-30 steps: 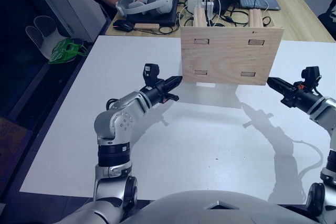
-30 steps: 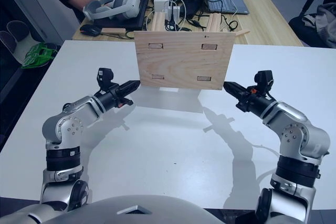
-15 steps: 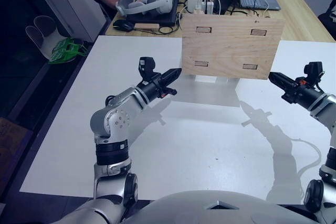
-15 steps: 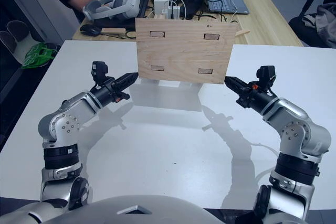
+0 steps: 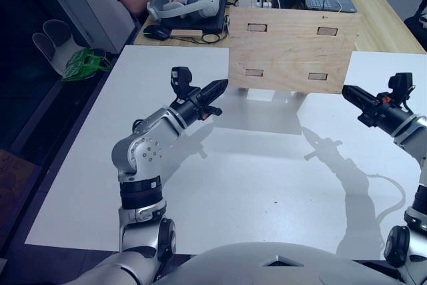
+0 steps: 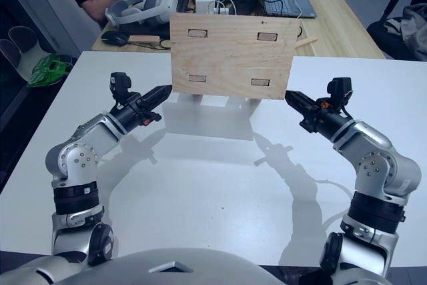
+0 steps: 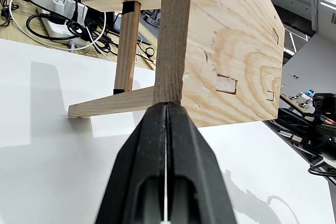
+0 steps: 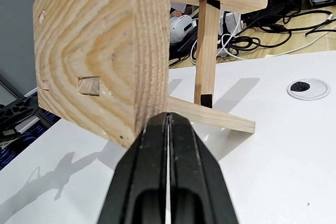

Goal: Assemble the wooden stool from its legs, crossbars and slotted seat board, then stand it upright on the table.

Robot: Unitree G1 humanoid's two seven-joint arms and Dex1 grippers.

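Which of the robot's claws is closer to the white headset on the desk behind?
Left. The left gripper is at the stool's left edge, near the headset; the right gripper is across at its right edge.

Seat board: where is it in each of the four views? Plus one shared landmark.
Left eye view: seat board upper centre, slotted face toward the camera.
Right eye view: seat board upper centre, same pose.
Left wrist view: seat board straight ahead of the left claw, its edge at the claw's tip.
Right wrist view: seat board straight ahead of the right claw, edge at the tip.
Shared landmark: the rectangular slots in its face.
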